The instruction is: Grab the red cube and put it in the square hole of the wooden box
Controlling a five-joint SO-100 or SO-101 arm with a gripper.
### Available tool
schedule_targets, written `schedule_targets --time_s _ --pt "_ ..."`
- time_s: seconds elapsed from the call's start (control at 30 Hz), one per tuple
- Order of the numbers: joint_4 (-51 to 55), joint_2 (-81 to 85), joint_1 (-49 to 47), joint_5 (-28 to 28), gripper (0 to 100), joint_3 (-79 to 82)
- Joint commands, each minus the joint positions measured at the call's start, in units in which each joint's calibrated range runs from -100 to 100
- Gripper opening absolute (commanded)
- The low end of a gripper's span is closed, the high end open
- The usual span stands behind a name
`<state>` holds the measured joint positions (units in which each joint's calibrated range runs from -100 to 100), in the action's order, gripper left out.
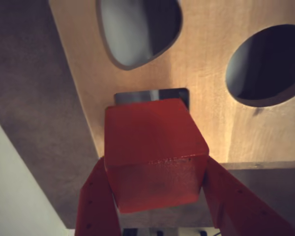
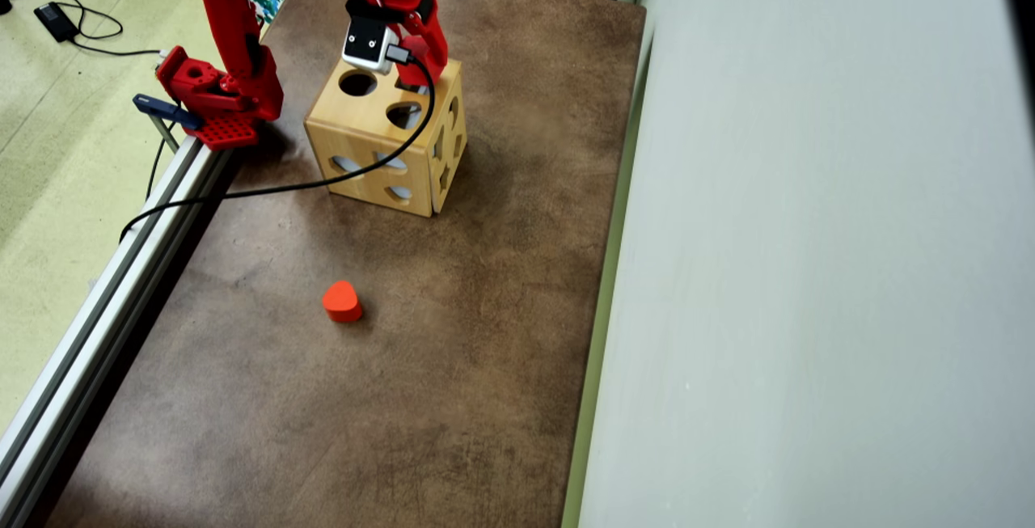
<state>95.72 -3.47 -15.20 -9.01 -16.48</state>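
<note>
In the wrist view, you are seeing the pincer (image 1: 156,179) clamped on the red cube (image 1: 155,152), with one red finger (image 1: 96,204) pressing its left face and the other pressing its right face. The cube is sitting square between the fingers, one edge pointing toward the camera. It is hanging over the top face of the wooden box (image 1: 211,88), directly in front of the square hole (image 1: 152,94), and it is covering most of that opening; only the far strip of the dark cutout is showing above the cube's upper edge. Whether the cube is touching the box face cannot be told from this view. The rounded heart-shaped hole (image 1: 137,29) is lying beyond the square hole, and the round hole (image 1: 268,64) is lying to the right.

In the overhead view, you are seeing the arm (image 2: 242,19) reaching from its red base (image 2: 206,99) at the tabletop's left edge over the wooden box (image 2: 380,148). The wrist camera (image 2: 368,43) and pincer body are hiding the cube and the square hole. A black cable (image 2: 275,187) is draping across the box's front. The orange-red heart-shaped block (image 2: 341,302) is lying on the brown tabletop (image 2: 453,366), well apart from the box.
</note>
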Motion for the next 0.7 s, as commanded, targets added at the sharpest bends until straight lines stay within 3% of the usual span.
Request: schedule_targets --time_s 0.0,0.67 --pt "1.5 0.5 -0.3 0.4 2 -2.8" --pt "1.6 0.5 -0.3 0.5 2 -1.9"
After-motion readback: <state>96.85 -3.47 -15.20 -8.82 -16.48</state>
